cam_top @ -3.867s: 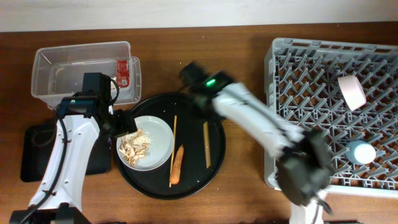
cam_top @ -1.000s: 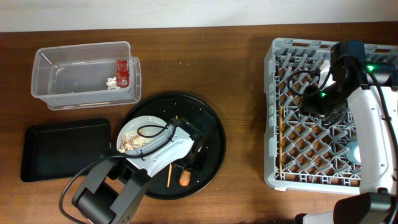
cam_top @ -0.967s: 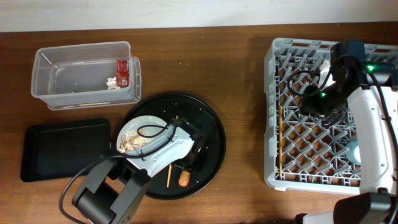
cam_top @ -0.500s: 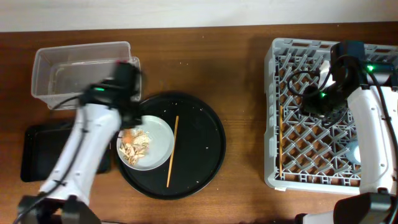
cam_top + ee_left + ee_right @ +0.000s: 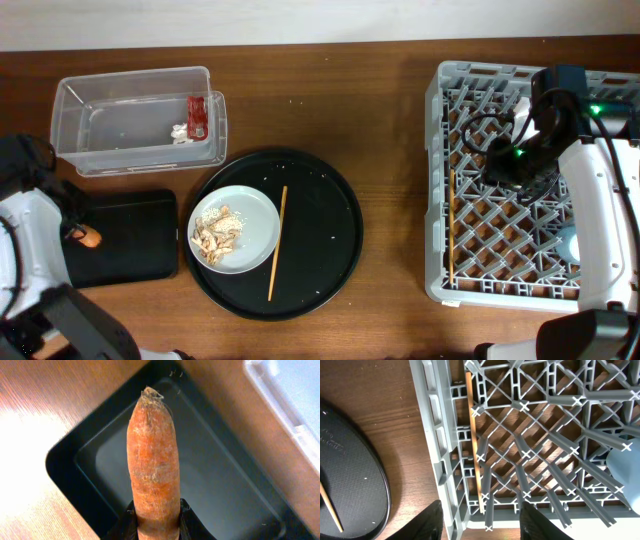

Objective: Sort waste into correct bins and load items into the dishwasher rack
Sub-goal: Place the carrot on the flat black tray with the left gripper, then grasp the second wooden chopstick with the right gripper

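Observation:
My left gripper (image 5: 155, 521) is shut on the thin end of the small orange carrot (image 5: 152, 455). It holds the carrot (image 5: 90, 237) over the left end of the shallow black tray (image 5: 130, 240). The clear tub (image 5: 135, 150) holds a red wrapper (image 5: 197, 113) and a white scrap (image 5: 180, 131). A pale plate (image 5: 255, 215) with beige food scraps (image 5: 217, 231) and one chopstick (image 5: 276, 243) lie on the round black tray (image 5: 330, 230). My right gripper (image 5: 484, 527) hangs open over the left side of the grey dishwasher rack (image 5: 480, 260), above another chopstick (image 5: 474, 445).
A light-blue cup (image 5: 626, 460) stands in the rack's right part, half hidden under my right arm in the overhead view. The clear tub's corner (image 5: 295, 400) shows just past the black tray (image 5: 225, 495). Bare wooden table lies between the round tray and the rack.
My left arm has swung left from the plate to the black tray, carrying the carrot. The right arm has moved right to the rack and risen, and its gripper has opened.

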Robot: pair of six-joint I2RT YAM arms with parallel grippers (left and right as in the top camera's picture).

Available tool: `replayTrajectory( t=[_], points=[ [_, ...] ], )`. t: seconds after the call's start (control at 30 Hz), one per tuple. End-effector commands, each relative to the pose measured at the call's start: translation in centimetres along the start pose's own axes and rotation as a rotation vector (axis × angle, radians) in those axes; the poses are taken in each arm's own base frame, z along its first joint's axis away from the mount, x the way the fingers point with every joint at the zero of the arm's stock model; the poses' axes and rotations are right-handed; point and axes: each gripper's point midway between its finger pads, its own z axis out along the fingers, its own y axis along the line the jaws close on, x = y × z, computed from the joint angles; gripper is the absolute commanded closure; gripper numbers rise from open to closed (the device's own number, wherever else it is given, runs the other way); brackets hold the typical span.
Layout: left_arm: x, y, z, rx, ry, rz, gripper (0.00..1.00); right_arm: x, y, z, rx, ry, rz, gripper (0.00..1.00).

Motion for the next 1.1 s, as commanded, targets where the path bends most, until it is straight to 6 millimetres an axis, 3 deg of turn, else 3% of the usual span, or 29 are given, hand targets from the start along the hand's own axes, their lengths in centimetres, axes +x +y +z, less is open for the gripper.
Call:
replayTrajectory(
  t=[0.0, 0.07, 0.17, 0.23, 0.3, 0.33, 0.37, 0.43, 0.47, 0.53, 0.63, 0.7, 0.77, 0.9, 1.0, 1.07],
  points=[
    [2.3, 0.3, 4.4, -0.064, 0.130, 0.015, 0.94, 0.0, 0.0, -0.9, -0.005, -0.026, -0.002, 0.51],
    [3.7, 0.2, 6.9, -0.094, 0.203, 0.034, 0.90, 0.1, 0.0, -0.9, -0.004, -0.024, -0.002, 0.51],
    [4.9, 0.3, 8.7, -0.117, 0.259, 0.048, 0.89, 0.1, 0.0, -0.9, -0.004, -0.024, -0.002, 0.51],
    [4.9, 0.3, 8.7, -0.116, 0.259, 0.048, 0.74, 0.1, 0.0, -0.9, -0.004, -0.024, -0.002, 0.51],
    [4.9, 0.3, 8.6, -0.117, 0.262, 0.049, 0.46, 0.1, 0.0, -0.9, -0.004, -0.024, -0.002, 0.51],
    [5.0, 0.3, 8.5, -0.118, 0.270, 0.050, 0.37, 0.1, 0.0, -0.9, -0.004, -0.024, -0.002, 0.51],
    [4.6, 0.2, 7.8, -0.109, 0.268, 0.048, 0.30, 0.1, 0.0, -0.9, -0.004, -0.024, -0.002, 0.51],
    [2.6, -0.7, 5.3, -0.055, 0.225, 0.033, 0.27, 0.1, 0.3, -0.9, -0.021, -0.024, -0.012, 0.51],
    [1.5, -1.6, 3.0, 0.011, 0.185, 0.019, 0.27, 0.2, 1.3, -0.9, -0.061, -0.020, -0.046, 0.51],
    [1.1, -3.4, -0.5, 0.128, 0.134, 0.053, 0.25, 0.4, 3.7, -0.9, -0.105, -0.024, -0.115, 0.50],
    [3.5, -5.7, -4.9, 0.184, 0.119, 0.173, 0.23, 1.8, 11.3, -0.6, -0.162, -0.053, -0.313, 0.47],
    [6.5, -7.6, -5.9, 0.180, 0.166, 0.312, 0.21, 4.0, 16.2, -0.5, -0.206, -0.056, -0.408, 0.39],
    [7.3, -8.2, -6.2, 0.183, 0.175, 0.343, 0.19, 6.6, 19.5, 0.7, -0.222, -0.012, -0.457, 0.37],
    [7.5, -8.0, -6.2, 0.177, 0.186, 0.346, 0.17, 12.3, 25.0, 5.2, -0.225, 0.083, -0.535, 0.32],
    [7.6, -8.0, -6.2, 0.177, 0.187, 0.346, 0.17, 15.1, 28.1, 8.6, -0.215, 0.104, -0.556, 0.32],
    [7.7, -7.9, -6.2, 0.174, 0.192, 0.346, 0.17, 16.9, 29.3, 12.0, -0.123, 0.095, -0.558, 0.32]
  ],
)
